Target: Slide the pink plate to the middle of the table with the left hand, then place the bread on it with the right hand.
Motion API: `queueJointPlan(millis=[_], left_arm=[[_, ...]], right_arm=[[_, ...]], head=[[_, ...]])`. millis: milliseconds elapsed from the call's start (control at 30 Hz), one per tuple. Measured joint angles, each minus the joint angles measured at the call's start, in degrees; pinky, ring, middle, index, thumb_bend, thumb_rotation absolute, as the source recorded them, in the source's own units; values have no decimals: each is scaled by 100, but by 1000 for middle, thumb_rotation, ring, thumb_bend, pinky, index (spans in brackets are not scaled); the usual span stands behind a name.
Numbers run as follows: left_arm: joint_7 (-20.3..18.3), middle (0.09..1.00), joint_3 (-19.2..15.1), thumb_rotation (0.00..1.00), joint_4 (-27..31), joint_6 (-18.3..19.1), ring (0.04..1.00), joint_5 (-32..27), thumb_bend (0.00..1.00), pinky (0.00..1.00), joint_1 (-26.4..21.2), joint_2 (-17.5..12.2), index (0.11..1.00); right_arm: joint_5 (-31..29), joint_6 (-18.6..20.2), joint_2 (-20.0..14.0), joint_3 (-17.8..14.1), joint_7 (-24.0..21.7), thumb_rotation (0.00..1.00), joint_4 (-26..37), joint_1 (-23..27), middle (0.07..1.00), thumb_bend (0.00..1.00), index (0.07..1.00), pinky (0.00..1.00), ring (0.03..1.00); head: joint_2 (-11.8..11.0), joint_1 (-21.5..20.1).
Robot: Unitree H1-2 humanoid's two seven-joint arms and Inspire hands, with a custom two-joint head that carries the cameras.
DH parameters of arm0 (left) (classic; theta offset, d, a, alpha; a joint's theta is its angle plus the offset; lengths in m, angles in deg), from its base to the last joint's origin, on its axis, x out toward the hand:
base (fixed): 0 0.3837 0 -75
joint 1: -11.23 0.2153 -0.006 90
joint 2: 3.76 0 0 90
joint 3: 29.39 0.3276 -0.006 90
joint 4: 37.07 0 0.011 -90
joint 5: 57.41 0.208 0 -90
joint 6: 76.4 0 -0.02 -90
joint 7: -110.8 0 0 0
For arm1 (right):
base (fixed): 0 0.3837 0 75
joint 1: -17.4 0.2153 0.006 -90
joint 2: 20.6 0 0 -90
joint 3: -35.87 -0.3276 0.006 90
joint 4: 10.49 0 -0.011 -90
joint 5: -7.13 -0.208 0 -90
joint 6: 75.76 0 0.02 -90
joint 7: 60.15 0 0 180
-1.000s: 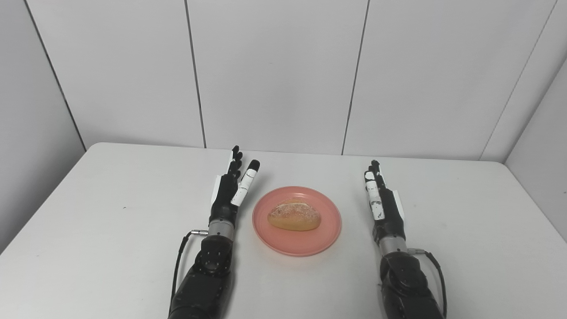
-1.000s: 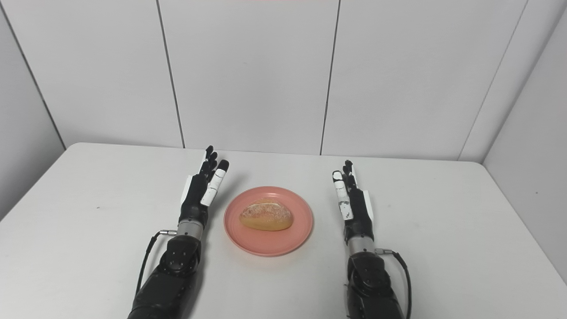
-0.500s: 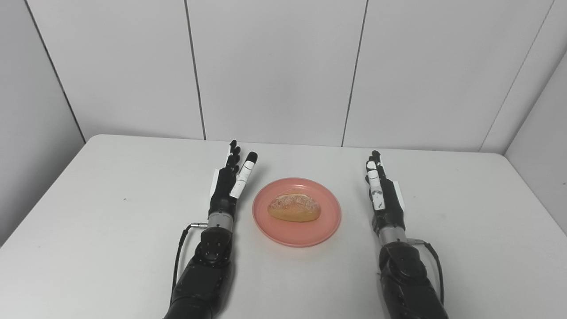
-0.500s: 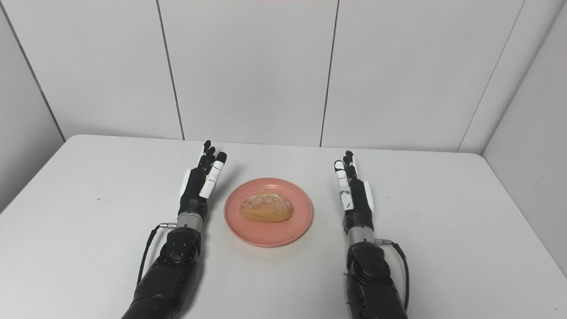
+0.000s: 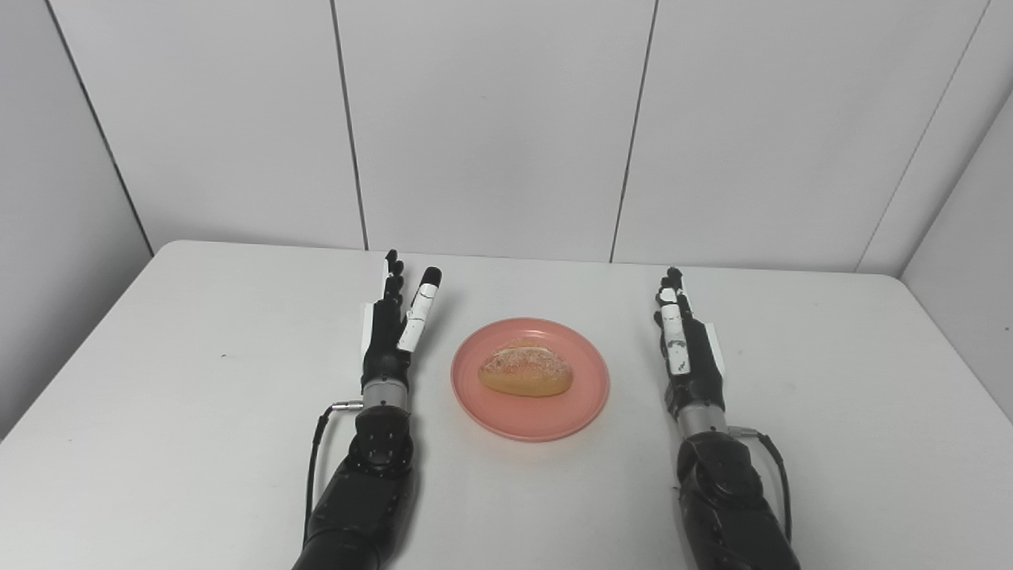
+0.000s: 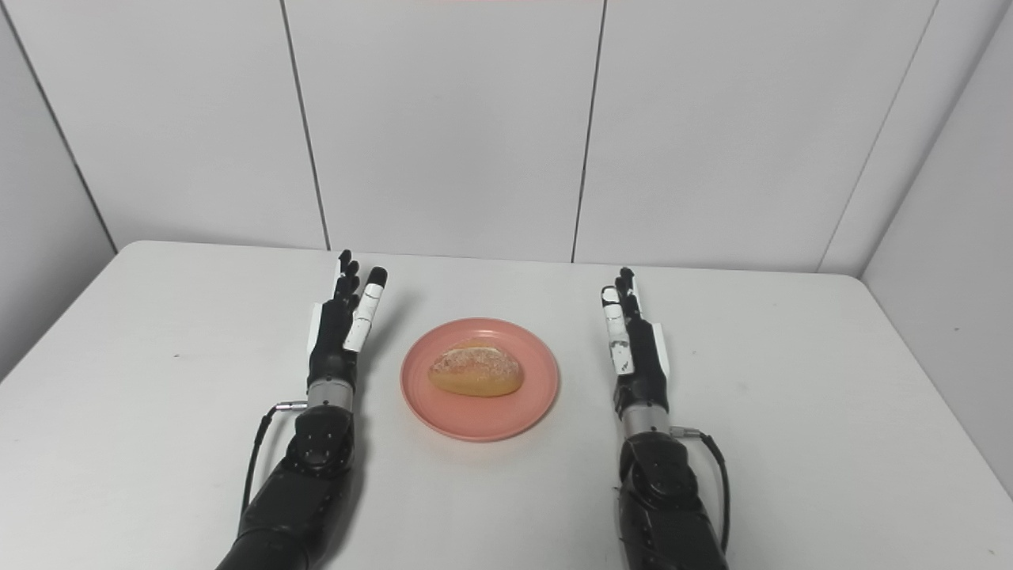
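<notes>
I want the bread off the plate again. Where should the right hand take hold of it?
Probably from above, across the short middle of the bread: it lies lengthwise left to right on the pink plate, domed top clear. The open right hand waits beside the plate.

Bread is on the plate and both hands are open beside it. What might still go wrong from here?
Little is left to fail. The left hand stands close to the pink plate; a sideways swing while pulling away might nudge it off centre. The bread lies loose, so a knock could roll it. The right hand has more room.
</notes>
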Motion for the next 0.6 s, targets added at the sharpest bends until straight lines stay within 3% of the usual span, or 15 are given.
queueJointPlan(millis=[600], left_arm=[[38,1000,17,881,85,233,1000,-4,814,1000,26,3,1000]], right_arm=[[95,-57,-1,65,43,1000,-8,0,1000,866,1000,1000,1000]], head=[[9,-35]])
